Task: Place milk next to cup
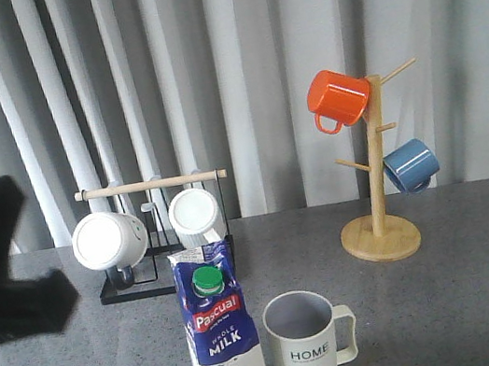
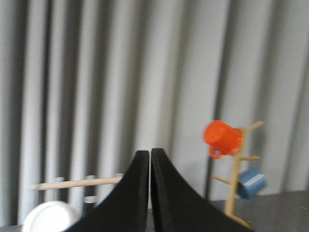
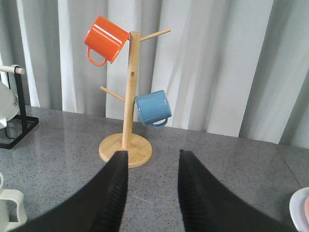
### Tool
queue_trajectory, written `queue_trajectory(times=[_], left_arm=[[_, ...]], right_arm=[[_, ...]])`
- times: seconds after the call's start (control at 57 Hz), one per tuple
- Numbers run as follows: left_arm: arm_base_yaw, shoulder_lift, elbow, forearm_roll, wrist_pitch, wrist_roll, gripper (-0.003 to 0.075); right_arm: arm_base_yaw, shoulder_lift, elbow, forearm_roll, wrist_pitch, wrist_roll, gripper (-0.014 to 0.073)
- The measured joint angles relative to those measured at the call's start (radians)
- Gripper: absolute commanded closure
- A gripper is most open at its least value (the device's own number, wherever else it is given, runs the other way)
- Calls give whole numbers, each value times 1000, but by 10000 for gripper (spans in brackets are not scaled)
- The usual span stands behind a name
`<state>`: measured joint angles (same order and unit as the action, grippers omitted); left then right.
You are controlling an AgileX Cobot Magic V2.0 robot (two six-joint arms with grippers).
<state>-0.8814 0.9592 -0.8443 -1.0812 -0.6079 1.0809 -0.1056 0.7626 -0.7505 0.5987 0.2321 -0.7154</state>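
Right up against the lens stands the milk [image 1: 222, 339], upright on the grey table [image 1: 473, 294], its foot cut off by the lower frame edge, green cap facing us. Just beside it, on the robot's right, sits the cup [image 1: 304, 343], upright, handle turned away from the carton, "HOME" showing; a thin gap seems to separate the two, though I can't rule out contact low down.

Open tabletop spreads to the right of the cup and runs back toward the wooden mug tree [image 1: 378, 216], which stands well apart. An orange mug [image 1: 338, 98] hangs high on it, a blue mug [image 1: 410, 165] lower down. Behind the carton, the black rack [image 1: 156, 246] with its wooden bar carries two white mugs [image 1: 110, 240], well back from the carton, so there is open table between them.

Off to the left, the left gripper [image 2: 150, 159] is up in the air, a dark blur in the front view, clear of the carton; its own camera shows the fingers [image 2: 137, 193] pressed together, gripping nothing. The right gripper [image 3: 152, 166] hovers over bare table facing the mug tree, fingers [image 3: 116, 188] parted, nothing between them. A pale curtain [image 1: 249, 49] closes off the back.
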Motion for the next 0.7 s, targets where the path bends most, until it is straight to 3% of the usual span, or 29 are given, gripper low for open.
queue_trajectory(times=[0.175,0.439,0.579,0.702], left_arm=[[49,3,141,250,71,-376,728],[188,-126,418,636,98,-807,728],[266,-250,537,807,148,-953,727],[337,-414,607,931,278,-1052,727]], right_arm=[[0,0,0,0,0,0,328],[0,0,0,0,0,0,328],[0,0,0,0,0,0,328],[0,0,0,0,0,0,328]])
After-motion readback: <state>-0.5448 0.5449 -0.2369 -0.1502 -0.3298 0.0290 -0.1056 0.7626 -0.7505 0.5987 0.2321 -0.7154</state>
